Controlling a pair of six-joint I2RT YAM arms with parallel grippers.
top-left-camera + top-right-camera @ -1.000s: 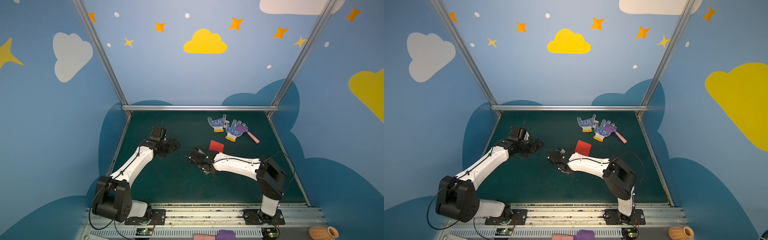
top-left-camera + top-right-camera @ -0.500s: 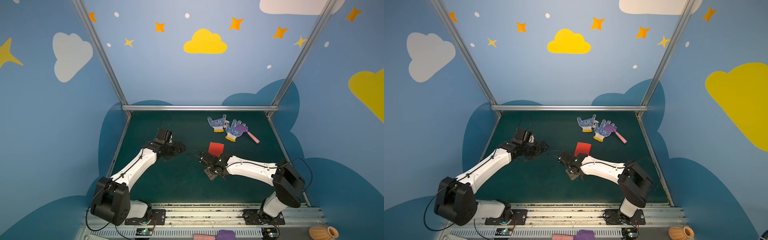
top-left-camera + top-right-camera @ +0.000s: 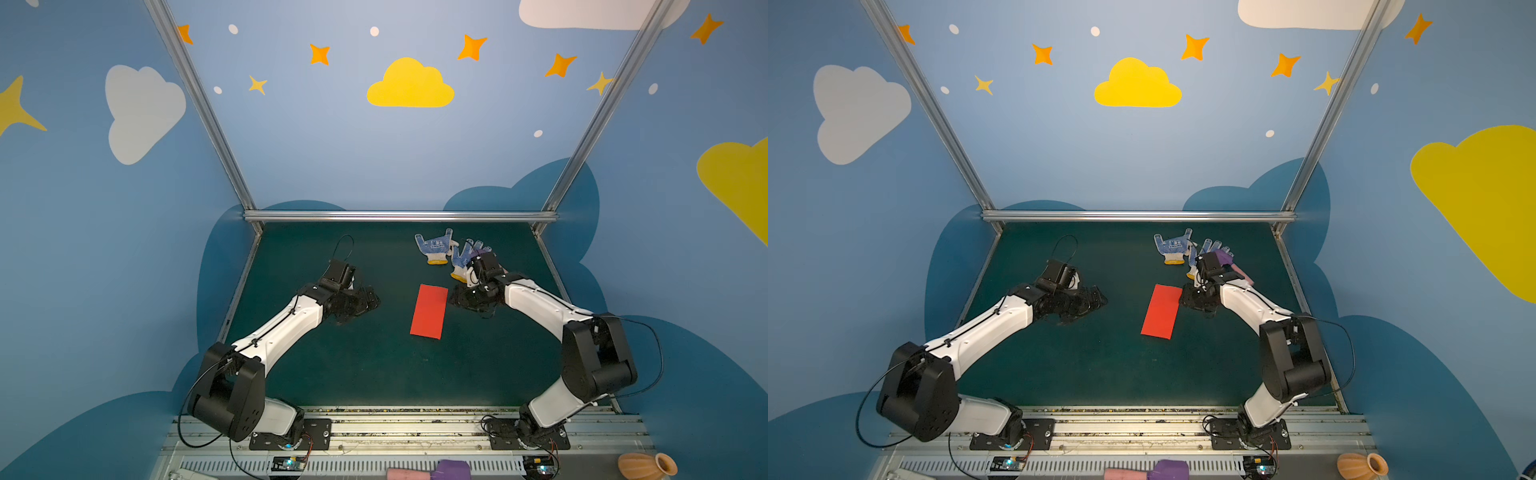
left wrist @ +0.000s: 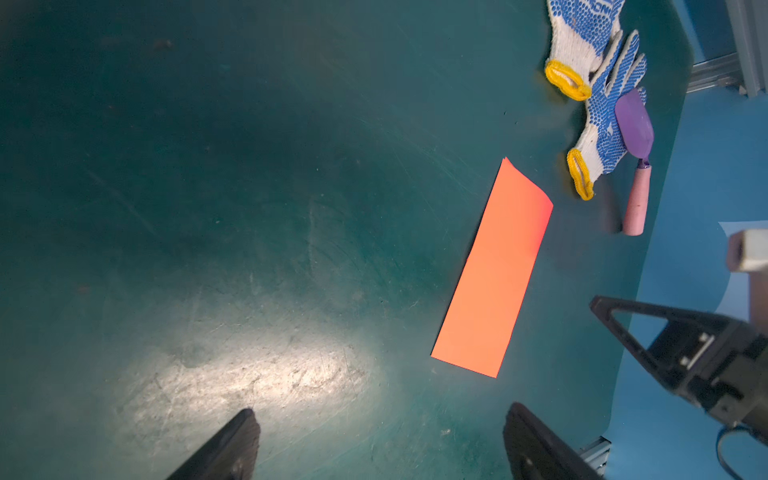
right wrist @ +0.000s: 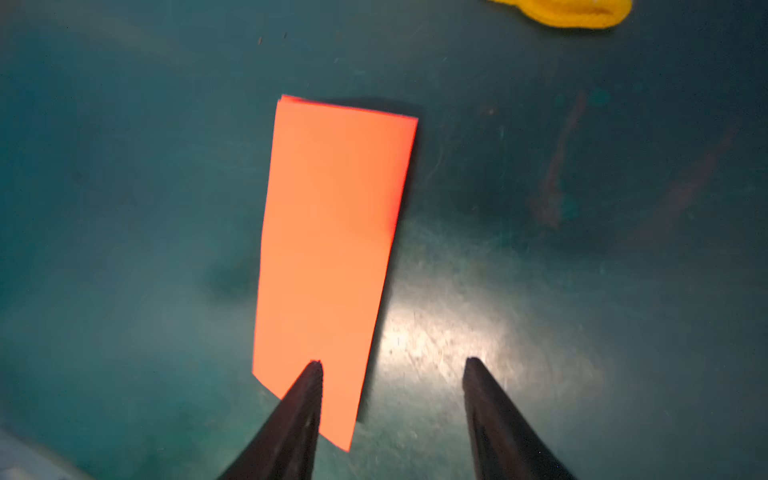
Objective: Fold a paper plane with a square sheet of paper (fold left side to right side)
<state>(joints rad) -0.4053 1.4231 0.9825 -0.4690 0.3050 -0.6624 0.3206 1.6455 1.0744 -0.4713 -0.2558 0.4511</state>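
Note:
The square sheet of paper (image 3: 429,311) (image 3: 1161,311) lies flat on the green mat as a narrow bright red rectangle, two layers showing at one end (image 5: 332,232). My right gripper (image 3: 461,297) (image 3: 1192,297) (image 5: 392,361) is open at the paper's far right corner. One of its fingers (image 5: 305,399) is over the paper's end and the other is over bare mat, and they hold nothing. My left gripper (image 3: 365,301) (image 3: 1092,301) (image 4: 380,409) is wide open and empty, well to the left of the paper (image 4: 494,270). No paper plane is in view.
Two blue-dotted white gloves (image 3: 434,249) (image 4: 598,137) and a purple-and-pink toy shovel (image 3: 1223,257) (image 4: 633,124) lie at the back right, just behind my right wrist. Metal frame rails (image 3: 399,216) border the mat. An orange vase (image 3: 644,465) sits off the front right.
My right gripper went from shut to open and swung from the paper's near left over to its far right corner. The paper now shows as a full flat rectangle. The left gripper drifted slightly right.

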